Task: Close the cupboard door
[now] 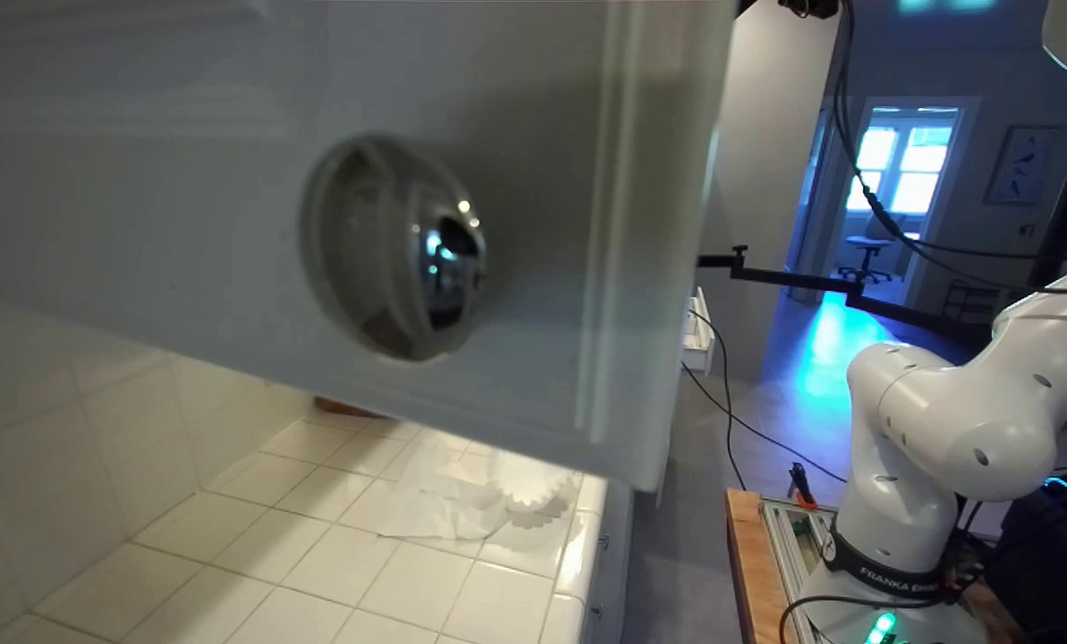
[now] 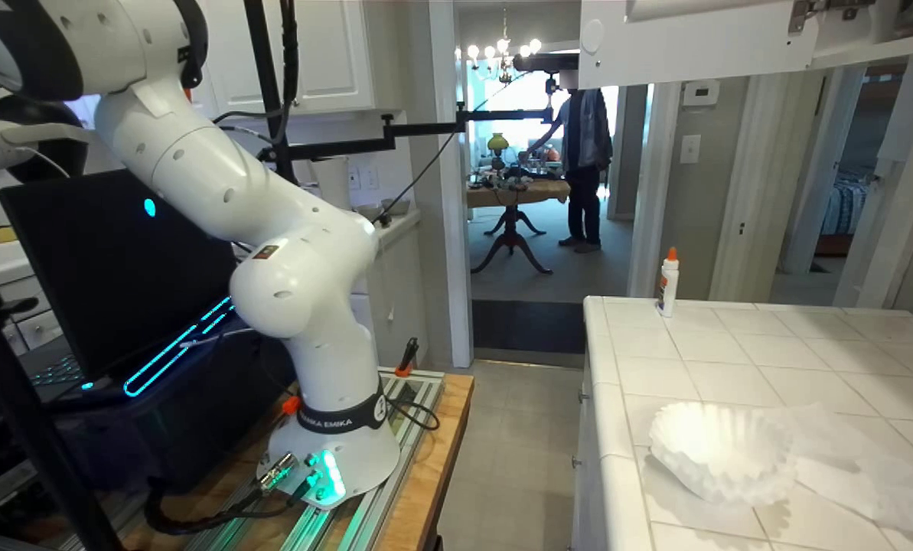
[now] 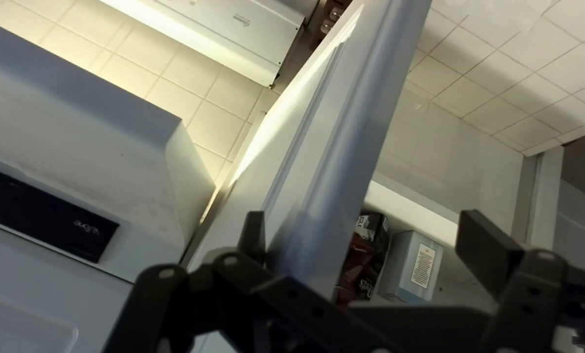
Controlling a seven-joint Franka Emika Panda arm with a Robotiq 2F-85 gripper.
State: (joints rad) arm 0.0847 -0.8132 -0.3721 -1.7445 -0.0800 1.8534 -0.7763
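Observation:
The cupboard door (image 1: 229,224) is a large pale grey-white panel standing open over the counter, with a round chrome knob (image 1: 448,259). In an exterior view its inner side (image 2: 693,50) shows at the top, with a metal hinge. In the wrist view the door (image 3: 341,142) runs diagonally, its edge turned to the camera. My gripper (image 3: 366,240) is wide open, with one finger overlapping the door's outer face and the other out to the right. The door's edge lies between the fingers in the picture; contact cannot be told. The gripper is mostly out of view in both exterior views.
Inside the cupboard stand a dark red coffee bag (image 3: 366,255) and a grey-blue box (image 3: 412,264). A range hood (image 3: 125,142) is left of the door. Below are a tiled counter (image 2: 732,367), white paper filters (image 2: 720,451) and a glue bottle (image 2: 667,287).

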